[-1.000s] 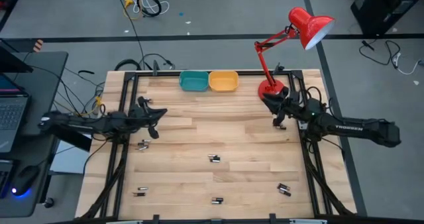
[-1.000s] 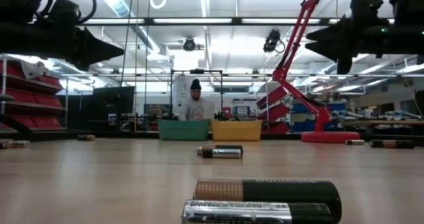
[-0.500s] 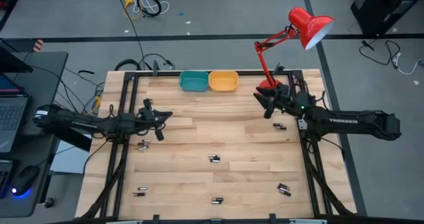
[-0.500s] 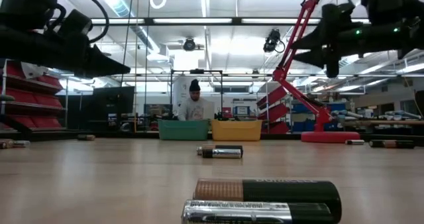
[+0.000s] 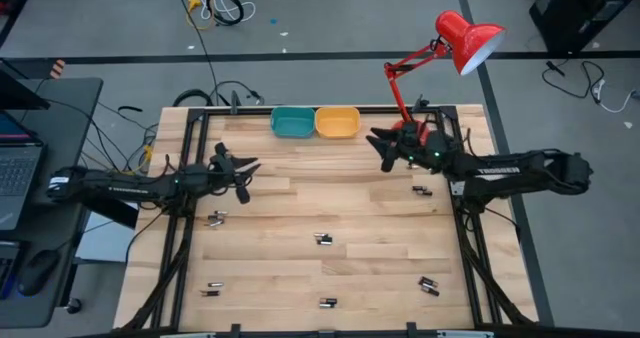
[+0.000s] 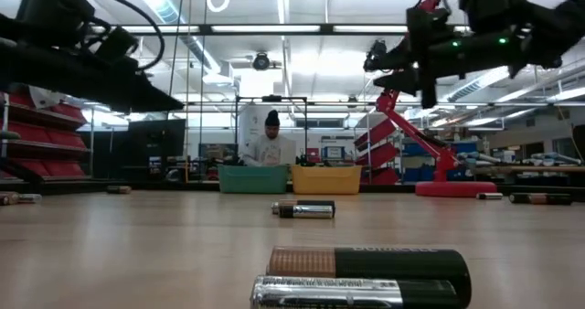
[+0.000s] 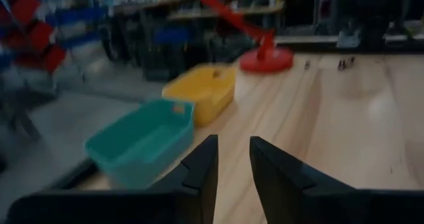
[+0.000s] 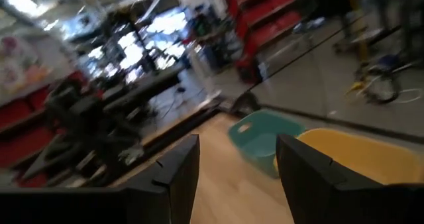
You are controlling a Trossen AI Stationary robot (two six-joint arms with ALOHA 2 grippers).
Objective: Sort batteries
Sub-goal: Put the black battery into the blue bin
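Several batteries lie flat and scattered on the wooden table, among them one near the left side [image 5: 215, 218], one in the middle [image 5: 323, 239] and one at the right [image 5: 421, 189]. Two lie close to the low camera [image 6: 366, 261]. My left gripper [image 5: 240, 166] [image 7: 232, 144] hovers open over the table's left part, touching nothing. My right gripper [image 5: 380, 143] [image 8: 238, 141] hovers open near the lamp base, its fingers pointing toward the teal bin [image 5: 292, 123] and the yellow bin [image 5: 337, 123].
A red desk lamp stands with its base [image 5: 408, 133] at the far right corner, close beside my right arm. The two bins sit side by side at the far edge [image 6: 252, 178]. A person shows in the room beyond [image 6: 269, 144]. A laptop sits left of the table.
My right gripper has moved toward the table's left and far edge, past the lamp base toward the yellow bin. My left gripper has moved toward the far edge. The batteries have stayed where they were.
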